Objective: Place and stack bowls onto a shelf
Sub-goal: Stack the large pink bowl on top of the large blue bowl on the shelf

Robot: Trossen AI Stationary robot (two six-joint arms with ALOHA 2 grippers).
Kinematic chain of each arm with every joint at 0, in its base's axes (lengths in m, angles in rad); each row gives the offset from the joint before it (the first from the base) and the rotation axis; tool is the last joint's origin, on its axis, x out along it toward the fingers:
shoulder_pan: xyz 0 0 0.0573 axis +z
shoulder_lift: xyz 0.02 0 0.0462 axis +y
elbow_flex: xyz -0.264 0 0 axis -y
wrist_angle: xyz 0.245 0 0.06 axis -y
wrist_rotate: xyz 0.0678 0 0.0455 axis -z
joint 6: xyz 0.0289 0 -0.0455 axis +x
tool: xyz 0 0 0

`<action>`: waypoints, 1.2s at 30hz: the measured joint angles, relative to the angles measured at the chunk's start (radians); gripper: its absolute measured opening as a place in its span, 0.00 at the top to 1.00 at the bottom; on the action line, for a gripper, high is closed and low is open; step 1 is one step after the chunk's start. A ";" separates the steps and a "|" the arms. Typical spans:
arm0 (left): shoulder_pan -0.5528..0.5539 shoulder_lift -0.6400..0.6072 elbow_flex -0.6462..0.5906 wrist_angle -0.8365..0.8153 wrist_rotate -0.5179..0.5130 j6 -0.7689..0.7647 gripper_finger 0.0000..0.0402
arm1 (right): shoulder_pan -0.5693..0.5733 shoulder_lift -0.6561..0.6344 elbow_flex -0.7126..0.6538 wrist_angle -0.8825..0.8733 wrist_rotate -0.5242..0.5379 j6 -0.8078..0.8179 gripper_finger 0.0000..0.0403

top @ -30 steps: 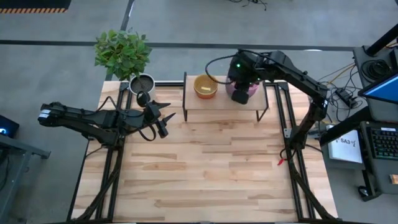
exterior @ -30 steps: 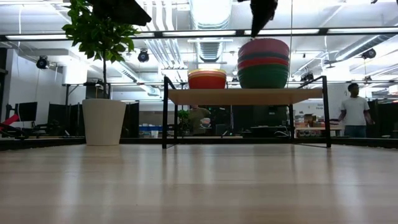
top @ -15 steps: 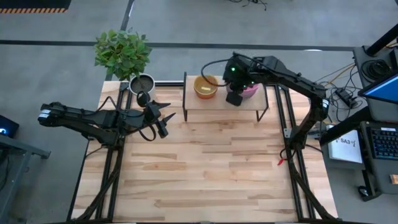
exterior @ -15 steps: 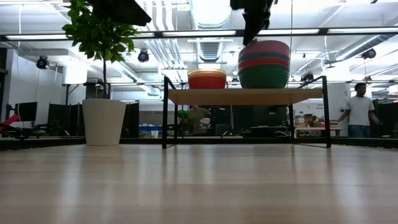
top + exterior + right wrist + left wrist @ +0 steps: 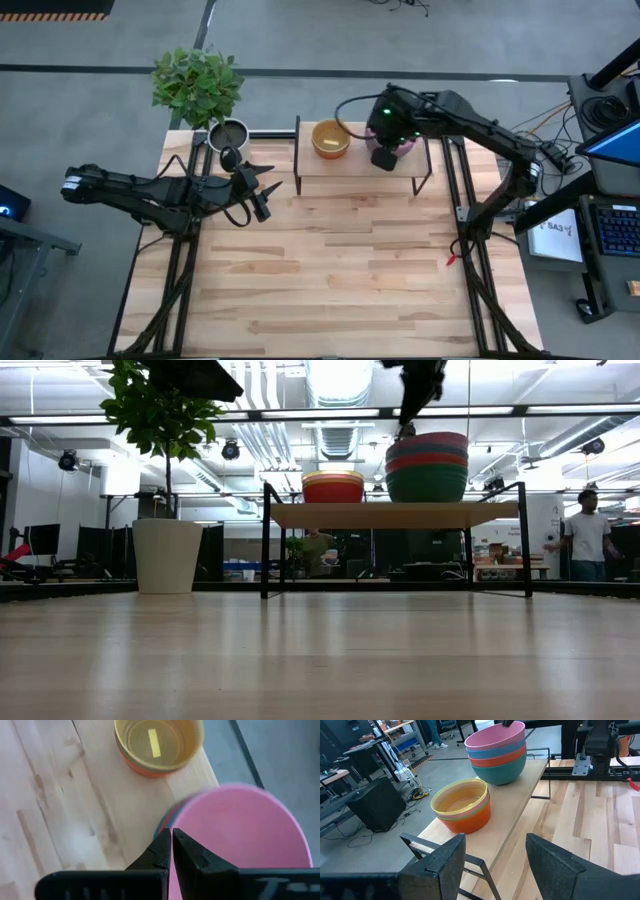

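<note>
The shelf (image 5: 345, 172) stands at the table's far edge on its black legs. On its left part sits a stack of small bowls (image 5: 330, 138), yellow on top and orange at the bottom (image 5: 462, 805). On its right part stands a stack of large bowls (image 5: 427, 470): teal, red, blue, and pink (image 5: 240, 835) on top. My right gripper (image 5: 171, 844) is shut, above the pink bowl's rim on the side toward the small stack. My left gripper (image 5: 268, 190) is open and empty, left of the shelf above the table. My right gripper's shut fingers point down at the pink bowl's rim (image 5: 175, 817), on the side toward the small stack. In the low view their tip (image 5: 405, 430) stands right at the rim. I cannot tell whether they touch it.
A white pot (image 5: 228, 133) with a leafy plant (image 5: 197, 83) stands at the far left corner, just left of the shelf. The slatted tabletop (image 5: 330, 270) stretches in front of the shelf. People stand in the room behind the table (image 5: 585, 530).
My right gripper, now shut, has gone toward the table's left and down over the pink bowl's rim, then back a little to the right and up. The pink bowl now sits lower in the large stack, its rim slightly tilted.
</note>
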 joint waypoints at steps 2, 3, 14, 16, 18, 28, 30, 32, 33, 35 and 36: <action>0.000 0.000 0.000 0.000 0.000 0.000 0.52 | 0.000 -0.045 -0.029 -0.006 0.000 0.028 0.98; 0.000 0.000 0.000 0.000 0.000 0.000 0.52 | 0.000 -0.071 -0.048 -0.009 0.001 0.045 0.98; 0.000 0.000 0.000 0.000 0.000 0.000 0.52 | 0.000 -0.451 -0.509 0.357 0.132 0.217 0.98; 0.000 0.000 0.000 0.000 0.000 0.000 0.52 | 0.000 -0.516 -0.622 0.463 0.152 0.223 0.98; 0.000 0.000 0.000 0.001 0.000 0.000 0.52 | 0.000 -0.574 -0.727 0.579 0.173 0.223 0.98; 0.000 0.000 0.000 0.001 0.000 0.000 0.52 | -0.001 -0.718 -1.018 0.867 0.212 0.269 0.98; 0.000 0.000 0.000 0.001 0.000 0.000 0.52 | 0.000 -0.719 -1.037 0.867 0.212 0.281 0.98; 0.000 0.000 0.000 0.001 0.000 0.000 0.52 | 0.000 -0.717 -1.046 0.870 0.212 0.286 0.98; 0.000 0.000 0.000 0.001 0.000 0.000 0.52 | 0.000 -0.717 -1.046 0.874 0.212 0.286 0.98; 0.000 0.000 0.000 0.001 0.000 0.000 0.52 | 0.000 -0.718 -1.044 0.893 0.212 0.285 0.98; 0.000 0.000 0.000 0.001 0.000 0.000 0.52 | -0.001 -0.718 -1.035 0.893 0.213 0.278 0.98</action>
